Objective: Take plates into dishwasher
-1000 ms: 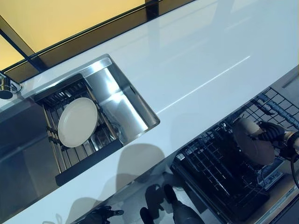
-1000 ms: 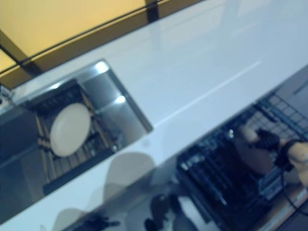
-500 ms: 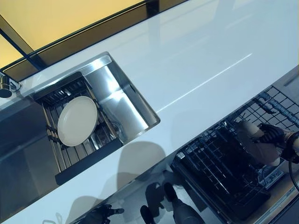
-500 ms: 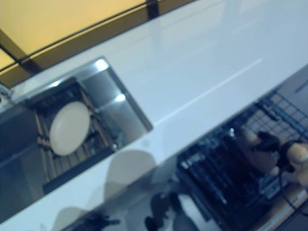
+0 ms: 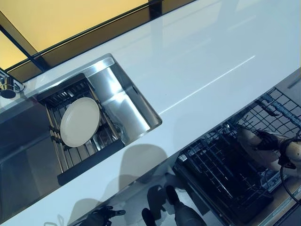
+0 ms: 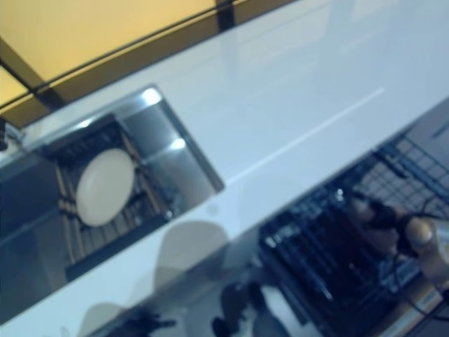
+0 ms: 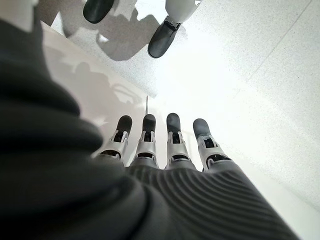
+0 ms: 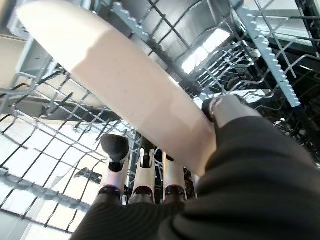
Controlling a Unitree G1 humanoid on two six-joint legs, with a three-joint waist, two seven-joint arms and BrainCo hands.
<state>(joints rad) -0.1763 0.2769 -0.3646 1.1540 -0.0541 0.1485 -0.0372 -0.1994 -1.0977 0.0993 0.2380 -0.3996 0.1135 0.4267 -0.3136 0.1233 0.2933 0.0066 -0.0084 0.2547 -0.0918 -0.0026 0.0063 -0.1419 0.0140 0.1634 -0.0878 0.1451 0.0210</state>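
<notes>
Right robot hand is down in the dishwasher rack, pinching a cream plate between thumb and fingers. In the right wrist view the thumb sits on the near face of the plate and the dark-tipped fingers run along its far side. Plate is tilted on edge among the wire tines of the rack; whether its lower rim already touches the wires, cannot tell. In the eye views the plate shows as a pale oval just beside the hand, over the dark wire grid, at the right end of the scene, below the front edge of the white surface.

A second cream plate stands leaning in a dark drying rack inside the steel sink, well apart from the dishwasher, at the left end of the surface. A tap shows at the far left edge by the sink.

Left robot hand hangs low, over pale speckled floor, fingers straight and spread side by side, holding nothing. It shows small at the bottom edge of the left eye view too, below the surface front.
</notes>
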